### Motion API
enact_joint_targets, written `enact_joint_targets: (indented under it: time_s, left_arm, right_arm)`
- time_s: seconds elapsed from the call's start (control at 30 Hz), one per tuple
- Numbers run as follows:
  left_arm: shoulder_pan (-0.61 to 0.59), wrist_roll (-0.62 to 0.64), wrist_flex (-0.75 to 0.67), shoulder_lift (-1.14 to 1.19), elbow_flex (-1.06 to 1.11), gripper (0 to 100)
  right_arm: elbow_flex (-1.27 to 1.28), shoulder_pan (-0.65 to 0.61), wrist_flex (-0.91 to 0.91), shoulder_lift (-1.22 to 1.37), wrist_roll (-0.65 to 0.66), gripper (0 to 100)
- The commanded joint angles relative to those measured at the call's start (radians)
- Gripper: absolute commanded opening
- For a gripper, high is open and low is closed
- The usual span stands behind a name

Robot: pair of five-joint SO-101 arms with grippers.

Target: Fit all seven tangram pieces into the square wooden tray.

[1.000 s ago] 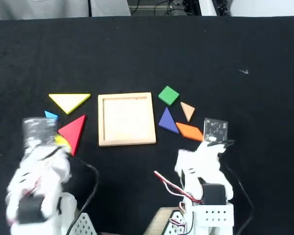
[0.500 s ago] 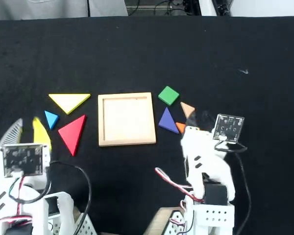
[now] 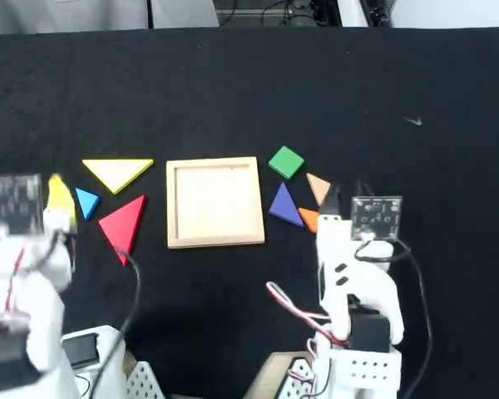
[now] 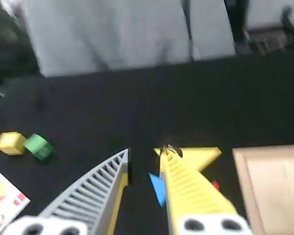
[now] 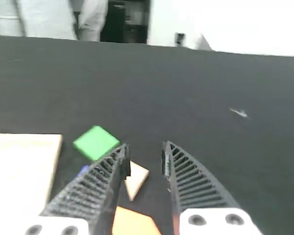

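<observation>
The left arm [image 3: 29,283] and right arm [image 3: 349,266] were white plastic with black servo blocks [image 3: 370,332]. The left tool [image 4: 144,152] carried a yellow ribbed finger [image 4: 186,191] and a pale grey ribbed finger [image 4: 90,193]. The right tool [image 5: 145,146] had two black ribbed fingers [image 5: 88,193]. Black cables [image 3: 416,278] looped from the wrists, and a red-and-white lead [image 3: 284,301] ran beside the right arm's perforated white base [image 3: 362,366].

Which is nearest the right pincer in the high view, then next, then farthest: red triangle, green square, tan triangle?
1. Tan triangle, by the right pincer.
2. Green square, off the tray's far right corner.
3. Red triangle, left of the tray.
</observation>
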Motion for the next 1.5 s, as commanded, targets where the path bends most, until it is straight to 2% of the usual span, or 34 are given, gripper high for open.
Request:
enact_joint_targets:
  time_s: [0.0, 0.17, 0.2, 0.27, 0.37, 0.47, 0.63, 0.73, 0.83, 0.93, 1.13, 1.27, 1.47]
  left_arm:
    - [0.102, 0.015, 0.224, 0.356, -0.335, 12]
    - [0.219, 0.058, 0.532, 0.752, -0.619, 12]
    - [0.229, 0.064, 0.559, 0.818, -0.657, 12]
    - [0.236, 0.058, 0.551, 0.931, -0.7, 13]
    - [0.237, 0.058, 0.551, 1.026, -0.711, 20]
    - [0.24, 0.051, 0.549, 1.105, -0.72, 20]
    - [0.194, -0.086, 0.526, 1.223, -0.711, 20]
    - [0.12, -0.083, 0.416, 1.316, -0.711, 20]
    - [0.053, -0.068, 0.385, 1.404, -0.71, 21]
    - [0.021, -0.127, 0.344, 1.471, -0.704, 21]
    - [0.041, -0.184, 0.149, 1.488, -0.547, 21]
    - [0.044, -0.183, 0.077, 1.494, -0.443, 34]
    - [0.044, -0.184, 0.002, 1.499, -0.351, 31]
  right_arm:
    - [-0.133, -0.112, 0.063, -0.088, 0.021, 12.3]
    - [-0.214, -0.138, 0.068, 0.024, 0.02, 12.4]
    - [-0.239, -0.137, 0.068, 0.079, 0.02, 12.4]
    - [-0.315, -0.137, 0.069, 0.236, 0.02, 12.4]
    - [-0.483, -0.132, 0.097, 0.526, 0.015, 12.4]
    - [-0.664, -0.112, 0.193, 0.808, -0.008, 12.4]
    - [-0.78, -0.114, 0.273, 1.059, -0.055, 12.4]
    - [-0.75, -0.11, 0.249, 1.069, -0.055, 12.4]
    - [-0.665, -0.11, 0.198, 1.026, -0.055, 12.4]
    - [-0.553, -0.11, 0.104, 0.963, -0.054, 12.4]
    - [-0.394, -0.117, -0.009, 0.845, 0.009, 12.4]
    - [-0.328, -0.129, -0.063, 0.805, 0.028, 12.4]
    - [-0.306, -0.209, -0.08, 0.802, 0.029, 12.4]
